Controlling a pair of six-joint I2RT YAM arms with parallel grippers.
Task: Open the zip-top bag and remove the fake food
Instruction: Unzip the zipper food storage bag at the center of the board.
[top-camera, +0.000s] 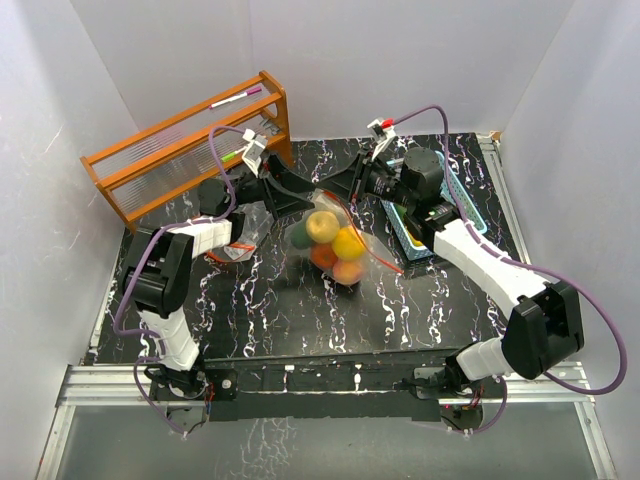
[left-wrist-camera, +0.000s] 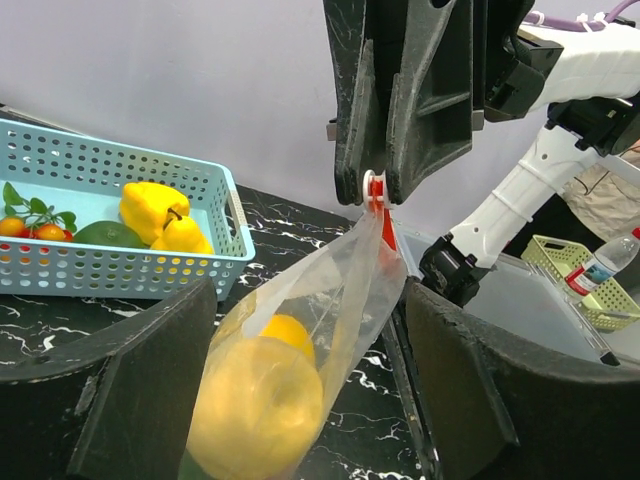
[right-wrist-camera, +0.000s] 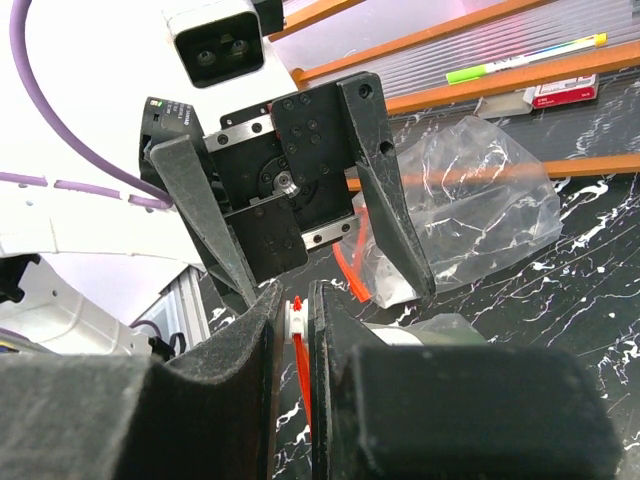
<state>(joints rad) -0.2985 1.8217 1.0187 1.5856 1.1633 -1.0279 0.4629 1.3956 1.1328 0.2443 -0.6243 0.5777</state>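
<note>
The clear zip-top bag (top-camera: 366, 258) hangs over mid-table with the fake food (top-camera: 336, 246) inside: yellow, orange, peach and green fruits. My right gripper (top-camera: 347, 190) is shut on the bag's white zip slider (right-wrist-camera: 297, 314), with the red zip strip (right-wrist-camera: 303, 375) running down from it. My left gripper (top-camera: 303, 200) is open, its fingers wide apart on either side of the bag's raised end. In the left wrist view the bag (left-wrist-camera: 345, 285) hangs between my left fingers (left-wrist-camera: 160, 360), a yellow fruit (left-wrist-camera: 258, 400) showing inside, and the slider (left-wrist-camera: 373, 189) sits pinched in the right gripper above.
A blue basket (top-camera: 468, 205) with more plastic fruit stands behind the right arm; it also shows in the left wrist view (left-wrist-camera: 120, 268). An empty crumpled clear bag (top-camera: 240, 225) lies by the left arm. An orange rack (top-camera: 150, 165) with marker pens stands at the back left.
</note>
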